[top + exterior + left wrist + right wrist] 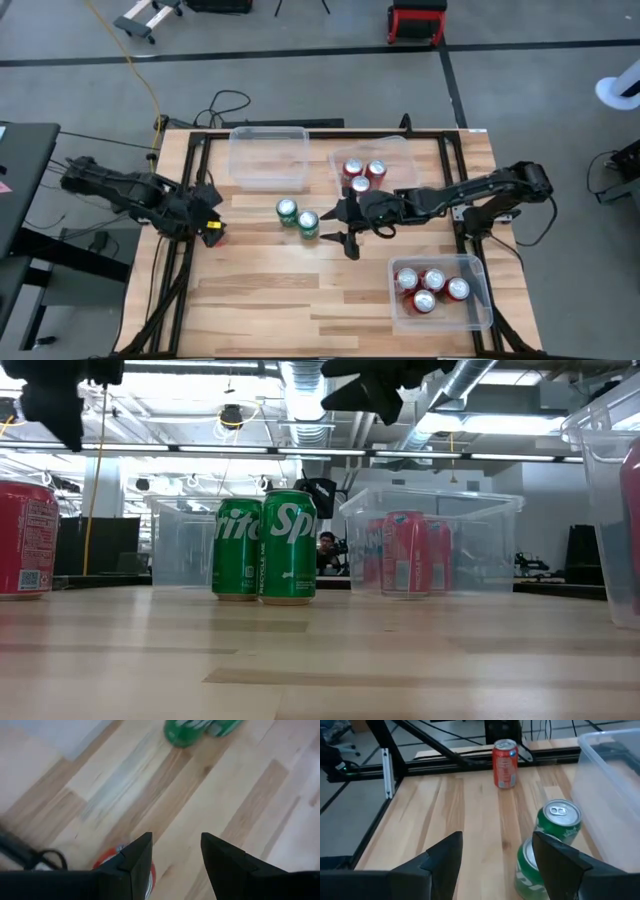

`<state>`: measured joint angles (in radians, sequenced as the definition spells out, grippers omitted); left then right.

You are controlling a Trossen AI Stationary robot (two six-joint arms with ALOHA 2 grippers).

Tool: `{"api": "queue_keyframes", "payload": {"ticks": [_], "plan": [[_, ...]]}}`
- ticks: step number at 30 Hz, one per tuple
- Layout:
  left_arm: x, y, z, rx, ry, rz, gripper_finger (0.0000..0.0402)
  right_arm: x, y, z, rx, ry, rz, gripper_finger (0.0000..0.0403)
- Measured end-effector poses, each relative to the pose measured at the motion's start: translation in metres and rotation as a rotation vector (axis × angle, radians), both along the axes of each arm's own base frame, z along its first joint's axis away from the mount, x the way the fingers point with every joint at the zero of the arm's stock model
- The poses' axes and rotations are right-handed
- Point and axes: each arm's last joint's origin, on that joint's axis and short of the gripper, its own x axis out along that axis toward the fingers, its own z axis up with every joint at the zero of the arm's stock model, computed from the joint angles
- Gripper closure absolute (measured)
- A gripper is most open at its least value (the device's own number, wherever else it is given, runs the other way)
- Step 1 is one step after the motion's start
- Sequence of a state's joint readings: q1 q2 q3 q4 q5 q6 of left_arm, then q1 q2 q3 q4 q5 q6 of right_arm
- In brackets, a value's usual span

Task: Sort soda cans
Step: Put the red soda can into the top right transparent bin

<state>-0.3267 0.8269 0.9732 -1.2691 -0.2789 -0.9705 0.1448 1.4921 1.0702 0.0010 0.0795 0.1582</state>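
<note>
Cans: your right gripper (338, 226), fingers apart, hovers beside two green soda cans (298, 217); likely rigid, slick, tippable, so grasp mid-body; left gripper (208, 212) apart above a red can (150, 872).

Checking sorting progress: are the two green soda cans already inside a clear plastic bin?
No: both green cylindrical soda cans stand on the bare wooden table, outside every clear plastic rectangular bin.

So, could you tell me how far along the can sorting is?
Seven red cans sit in two bins. Both green cans and one red can stand loose on the table. The right gripper is open beside the green cans; the left gripper waits open by that red can.
</note>
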Motion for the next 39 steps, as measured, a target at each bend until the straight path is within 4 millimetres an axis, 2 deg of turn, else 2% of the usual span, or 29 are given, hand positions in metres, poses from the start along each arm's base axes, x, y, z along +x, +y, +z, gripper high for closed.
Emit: {"api": "queue_keyframes", "payload": {"ticks": [8, 16, 21, 25, 28, 33, 39], "plan": [[-0.006, -0.009, -0.009, -0.09, 0.178, 0.037, 0.0232, 0.0, -0.004, 0.0, -0.009, -0.002, -0.007, 0.0143], [-0.012, -0.006, -0.016, -0.095, 0.364, 0.178, 0.017, 0.001, -0.011, 0.0, -0.01, 0.0, -0.028, 0.0143], [-0.006, -0.005, -0.017, -0.045, 0.362, 0.116, 0.0118, 0.002, -0.017, 0.0, -0.011, -0.001, -0.044, 0.0143], [0.003, -0.008, -0.026, 0.005, 0.337, -0.01, 0.009, 0.002, -0.017, 0.0, -0.011, 0.0, -0.044, 0.0143], [0.005, -0.01, -0.037, 0.014, 0.39, -0.083, 0.0082, 0.001, -0.016, -0.001, -0.011, 0.01, -0.041, 0.0143], [0.003, -0.007, -0.05, 0.052, 0.51, -0.062, 0.0071, 0.001, -0.015, -0.001, -0.008, 0.014, -0.037, 0.0143], [0.001, -0.005, -0.059, 0.075, 0.545, -0.083, 0.0058, 0.001, -0.015, -0.001, -0.008, 0.014, -0.038, 0.0143]]}}
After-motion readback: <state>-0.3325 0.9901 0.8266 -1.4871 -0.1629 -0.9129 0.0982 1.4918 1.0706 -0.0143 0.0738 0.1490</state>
